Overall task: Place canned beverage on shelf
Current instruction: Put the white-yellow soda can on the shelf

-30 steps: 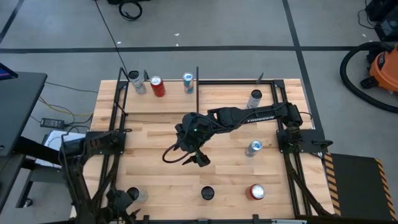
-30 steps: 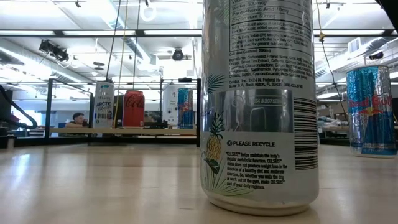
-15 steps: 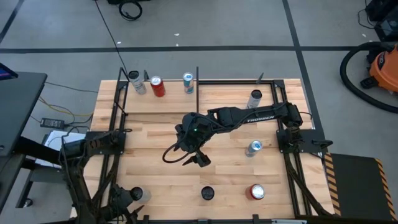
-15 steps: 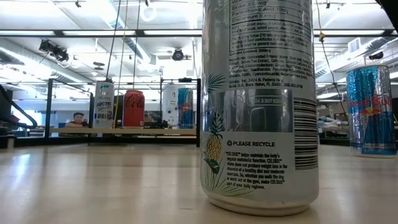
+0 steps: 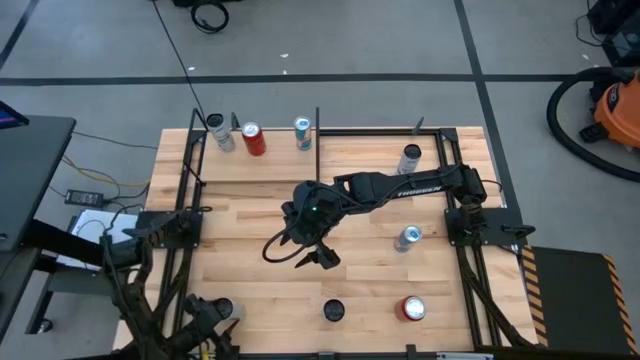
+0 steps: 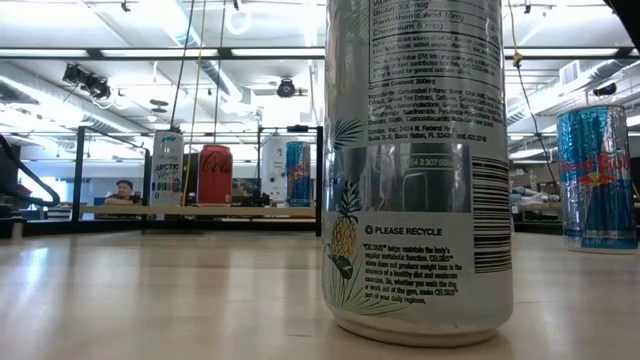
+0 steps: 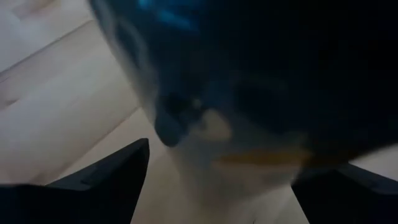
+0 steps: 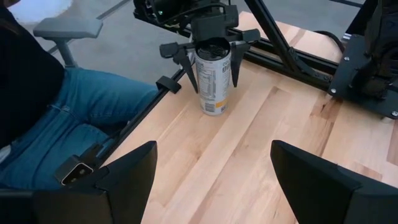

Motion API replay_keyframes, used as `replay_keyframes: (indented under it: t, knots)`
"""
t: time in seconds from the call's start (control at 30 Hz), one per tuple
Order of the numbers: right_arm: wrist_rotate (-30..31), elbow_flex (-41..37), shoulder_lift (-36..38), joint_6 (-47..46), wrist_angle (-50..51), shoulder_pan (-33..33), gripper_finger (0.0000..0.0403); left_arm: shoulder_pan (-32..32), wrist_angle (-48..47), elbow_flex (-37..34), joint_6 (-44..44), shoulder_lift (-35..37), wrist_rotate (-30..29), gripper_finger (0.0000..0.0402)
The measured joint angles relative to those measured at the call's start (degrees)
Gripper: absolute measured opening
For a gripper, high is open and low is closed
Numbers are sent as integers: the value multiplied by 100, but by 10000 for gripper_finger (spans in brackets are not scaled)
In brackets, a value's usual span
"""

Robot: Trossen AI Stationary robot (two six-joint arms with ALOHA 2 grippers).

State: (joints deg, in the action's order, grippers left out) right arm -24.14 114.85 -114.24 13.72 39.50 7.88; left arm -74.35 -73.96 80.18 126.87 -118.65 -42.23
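A white printed can (image 8: pixel 212 78) stands upright on the table at its near left corner. My left gripper (image 8: pixel 213 82) is open. One finger (image 8: pixel 186 67) stands on each side of the can's upper half, with a thin gap to each; the left wrist view is filled by the blurred can (image 7: pixel 249 81). From above, that gripper (image 5: pixel 207 316) covers only part of the can (image 5: pixel 227 311). My right gripper (image 5: pixel 318 258) hangs open over the table's middle, holding nothing. The shelf (image 5: pixel 270 165) at the far left carries three cans (image 5: pixel 253 139).
Loose cans stand at the near middle (image 5: pixel 333 310), near right (image 5: pixel 413 308), right (image 5: pixel 407 238) and far right (image 5: pixel 410 158). A seated person's leg in jeans (image 8: pixel 68 112) and a chair armrest (image 8: pixel 68 28) are close to the table's near left edge.
My left gripper has moved a little away from the table's near edge and tipped further downward over the can at the near left corner. The can has shifted a little to the right.
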Motion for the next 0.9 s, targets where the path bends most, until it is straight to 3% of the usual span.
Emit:
replay_keyframes:
  t: [0.5,0.9]
  knots:
    - [-5,0,0,2,1,0,323,419,91,0,-451,0,-232,350]
    - [-5,0,0,0,1,0,323,478,48,-2,-455,0,-449,264]
